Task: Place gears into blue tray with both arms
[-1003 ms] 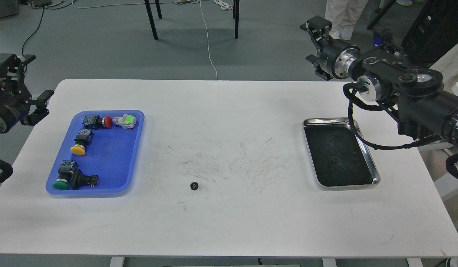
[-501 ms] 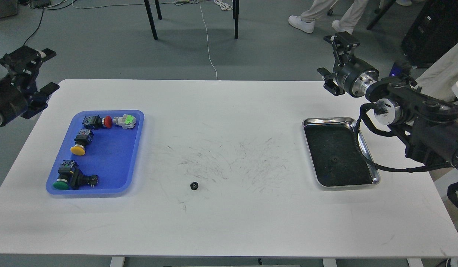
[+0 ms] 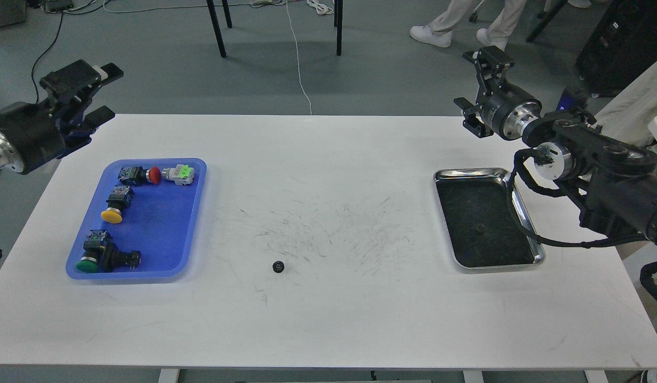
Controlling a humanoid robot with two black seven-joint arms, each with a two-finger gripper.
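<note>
The left end effector (image 3: 86,93) hangs in the air off the far left corner of the white surface (image 3: 328,319), its dark fingers spread apart and holding nothing. Just below it, near the left edge, lies the blue tray (image 3: 163,239). Inside the tray sit push-button switches: a red-capped switch (image 3: 139,174) at the far end with a green-marked switch (image 3: 180,173) just beside it, a yellow-capped switch (image 3: 115,205) nearer the middle, and a green-capped switch (image 3: 102,256) at the near end. No toothed wheel shows in the tray.

Toward the middle of the surface, well apart from the tray, one small black gear (image 3: 278,266) lies flat on the scuffed white top (dark scratches fan out behind it). Further right sits a steel tray (image 3: 525,213) with a dark interior, and a second gear (image 3: 479,230) rests near its centre, faint against the dark lining.

The right end effector (image 3: 485,80) is raised over the far right edge of the surface, beyond the steel tray, its fingers apart and empty. Someone's legs (image 3: 466,21) cross the floor behind.
</note>
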